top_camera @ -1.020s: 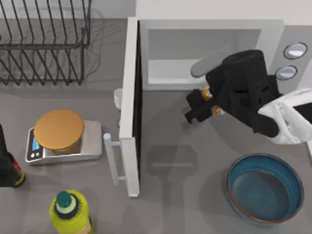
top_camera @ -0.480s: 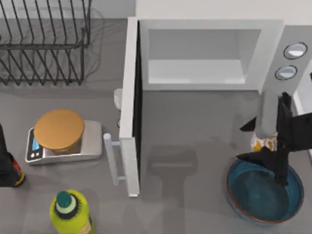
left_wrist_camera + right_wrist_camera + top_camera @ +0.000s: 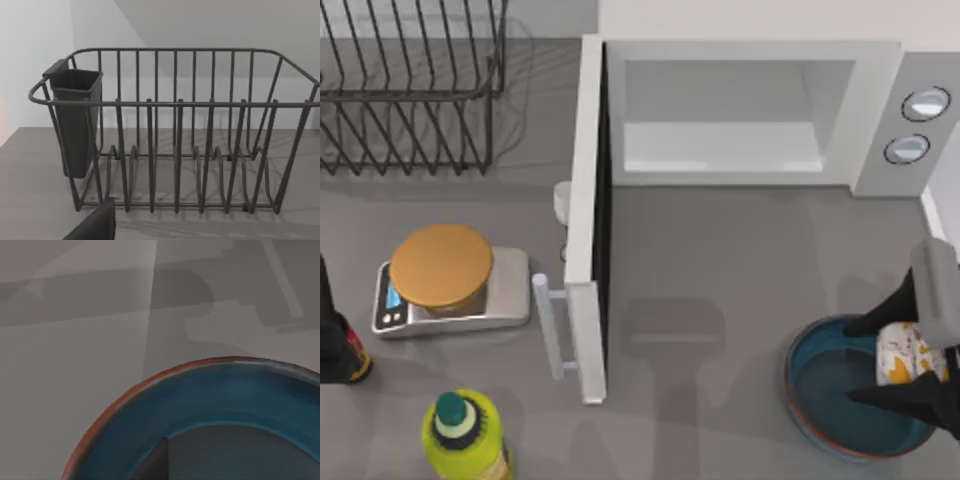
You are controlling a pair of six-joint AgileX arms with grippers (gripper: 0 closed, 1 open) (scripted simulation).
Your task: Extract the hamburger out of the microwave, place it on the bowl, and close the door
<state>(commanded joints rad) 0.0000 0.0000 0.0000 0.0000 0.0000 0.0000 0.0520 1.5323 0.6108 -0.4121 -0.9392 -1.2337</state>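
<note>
Risk: my right end effector (image 3: 898, 362) grips the hamburger (image 3: 907, 353) above the bowl (image 3: 812, 385), near its right side. Releasing off-centre, I could roll it over the rim

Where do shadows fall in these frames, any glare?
Top view: soft grey arm shadows on the table right of the open door; the right hand holds the hamburger over the bowl; no glare. Right wrist view: broad soft shadows on the table above the bowl rim. Left wrist view: even light, faint shadows under the dish rack.
</note>
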